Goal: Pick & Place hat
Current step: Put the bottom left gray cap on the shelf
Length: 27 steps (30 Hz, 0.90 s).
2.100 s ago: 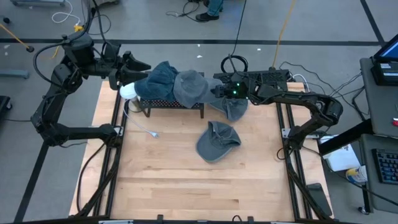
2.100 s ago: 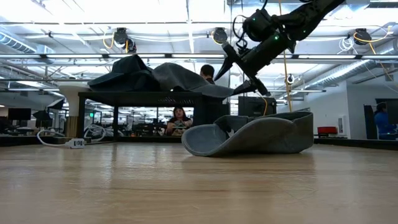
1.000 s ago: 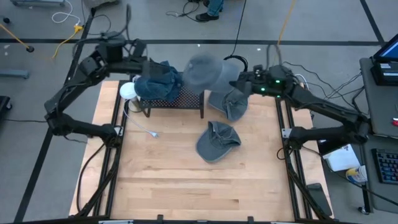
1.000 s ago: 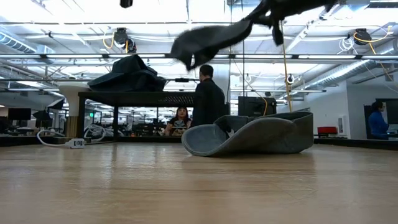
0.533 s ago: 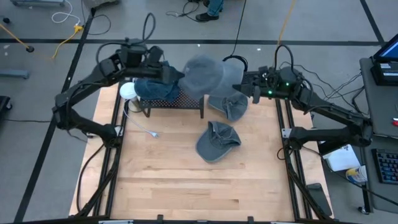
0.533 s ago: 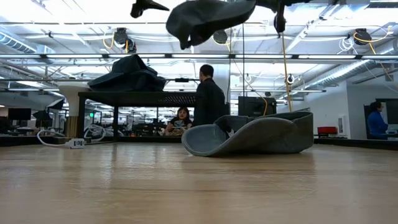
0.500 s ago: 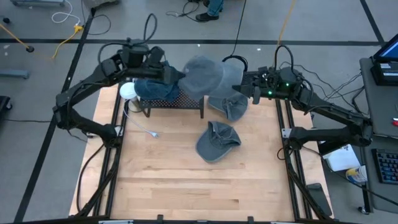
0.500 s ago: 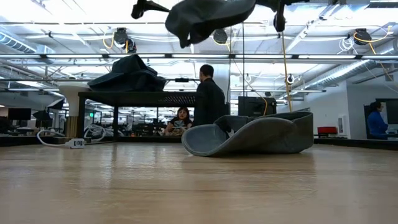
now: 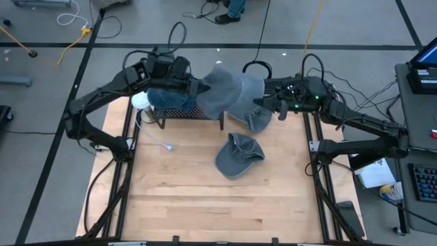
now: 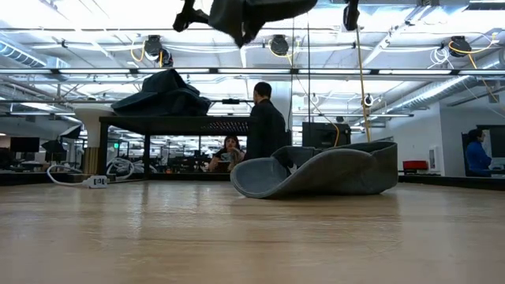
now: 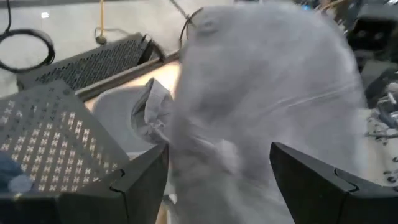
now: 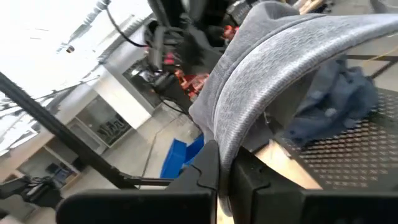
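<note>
A soft grey cloth hat (image 9: 229, 93) is hanging in the air, and it could fall.

Low in the middle of the high view, another floppy grey hat (image 9: 238, 154) is lying on the wooden table (image 9: 191, 205). Higher up, above the black metal rack (image 9: 188, 109), the right gripper (image 9: 265, 102) is pinching the lifted hat's brim with jaws squeezed shut. The left gripper (image 9: 198, 89) is reaching in with jaws spread wide. If the right gripper lets go too soon, the hat might be dropping.

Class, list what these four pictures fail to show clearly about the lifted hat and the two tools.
- Left tool, left wrist view: the lifted grey hat is blurred, so contact cannot be told.
- Lifted hat, low view: cut off by the top edge.
- Right tool, low view: its fingertips are out of the picture.
</note>
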Each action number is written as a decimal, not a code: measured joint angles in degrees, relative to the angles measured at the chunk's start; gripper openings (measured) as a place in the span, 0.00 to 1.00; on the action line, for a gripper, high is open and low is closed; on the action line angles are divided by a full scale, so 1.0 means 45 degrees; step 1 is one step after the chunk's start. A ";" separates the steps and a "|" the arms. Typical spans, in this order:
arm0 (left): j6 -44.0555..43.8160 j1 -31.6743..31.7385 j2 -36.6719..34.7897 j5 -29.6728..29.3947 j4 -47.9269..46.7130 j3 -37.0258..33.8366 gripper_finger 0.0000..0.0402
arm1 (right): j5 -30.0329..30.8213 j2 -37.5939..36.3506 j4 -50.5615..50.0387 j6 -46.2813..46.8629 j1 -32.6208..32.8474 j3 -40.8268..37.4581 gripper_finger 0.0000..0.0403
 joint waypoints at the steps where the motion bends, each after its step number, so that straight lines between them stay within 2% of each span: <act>1: 0.0029 -0.0006 0.0011 0.0006 -0.0095 -0.0004 0.70 | -0.0028 -0.0004 0.0065 0.0018 0.0001 0.0002 0.01; 7: 0.0024 -0.0160 -0.0020 0.0018 -0.0267 -0.0004 0.70 | -0.0016 -0.0004 0.0143 0.0073 0.0053 0.0005 0.01; 10: -0.0014 -0.0154 -0.0020 0.0044 -0.0280 -0.0004 0.65 | -0.0023 -0.0004 0.0197 0.0048 0.0079 0.0005 0.01; 14: -0.0488 -0.0054 -0.0023 0.0644 -0.0152 -0.0004 0.48 | -0.0022 -0.0004 0.0008 0.0028 0.0074 0.0005 0.01; 21: -0.0767 0.0166 -0.0023 0.3523 0.1699 -0.0004 0.08 | -0.0031 0.0032 -0.0588 -0.0378 0.0035 0.0015 0.01; 23: -0.0974 0.0165 -0.0023 0.3932 0.2341 -0.0004 0.04 | -0.0031 0.0065 -0.0591 -0.0554 0.0035 0.0019 0.01; 27: -0.1727 0.0226 -0.0023 0.4785 0.3322 -0.0004 0.04 | -0.0102 0.0070 -0.0630 -0.1277 0.0035 0.0019 0.07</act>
